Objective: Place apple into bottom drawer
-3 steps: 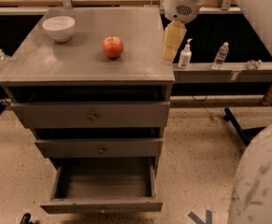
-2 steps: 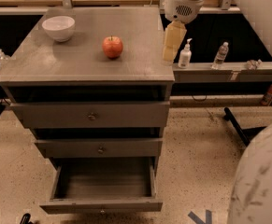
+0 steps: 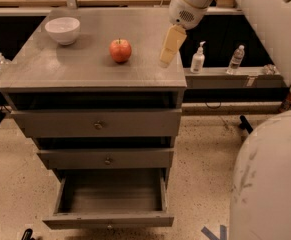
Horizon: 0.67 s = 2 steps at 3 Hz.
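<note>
Since a second ago, the gripper [image 3: 166, 59] has edged slightly left. It hangs over the right edge of the cabinet top [image 3: 85, 71], near the apple [image 3: 120, 50] but not touching it. Whether the gripper is parted or clenched cannot be told. The apple sits untouched mid-top, so picking it up, carrying it and releasing it all remain. The bottom drawer [image 3: 108, 220] is already pulled open and looks empty. A white bowl [image 3: 62, 30] stands well to the left, and nothing blocks the reach. Two bottles [image 3: 198, 58] stand on a ledge to the right.
</note>
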{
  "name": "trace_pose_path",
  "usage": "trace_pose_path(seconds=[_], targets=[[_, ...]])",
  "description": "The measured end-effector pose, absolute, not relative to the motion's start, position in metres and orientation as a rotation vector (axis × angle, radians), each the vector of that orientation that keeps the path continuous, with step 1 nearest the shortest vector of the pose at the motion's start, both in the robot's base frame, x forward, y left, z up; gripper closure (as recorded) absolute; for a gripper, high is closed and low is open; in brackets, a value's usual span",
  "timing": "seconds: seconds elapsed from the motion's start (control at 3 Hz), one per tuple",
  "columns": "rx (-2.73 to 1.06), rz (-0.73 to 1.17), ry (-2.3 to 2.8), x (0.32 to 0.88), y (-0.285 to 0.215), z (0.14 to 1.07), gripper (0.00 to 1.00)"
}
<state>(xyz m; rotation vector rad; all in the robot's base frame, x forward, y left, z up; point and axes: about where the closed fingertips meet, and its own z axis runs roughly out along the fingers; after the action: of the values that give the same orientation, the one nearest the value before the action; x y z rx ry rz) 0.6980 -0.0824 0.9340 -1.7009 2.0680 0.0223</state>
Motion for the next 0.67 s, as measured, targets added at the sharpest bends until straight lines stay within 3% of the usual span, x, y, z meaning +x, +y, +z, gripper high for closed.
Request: trace_pose_path(seconds=[0.33,0.67], targets=[[-1.467,0.119,2.071,0.719,-0.070,0.932,0.00],[-1.144,0.332,1.987,0.735,-0.048,0.906,0.00]])
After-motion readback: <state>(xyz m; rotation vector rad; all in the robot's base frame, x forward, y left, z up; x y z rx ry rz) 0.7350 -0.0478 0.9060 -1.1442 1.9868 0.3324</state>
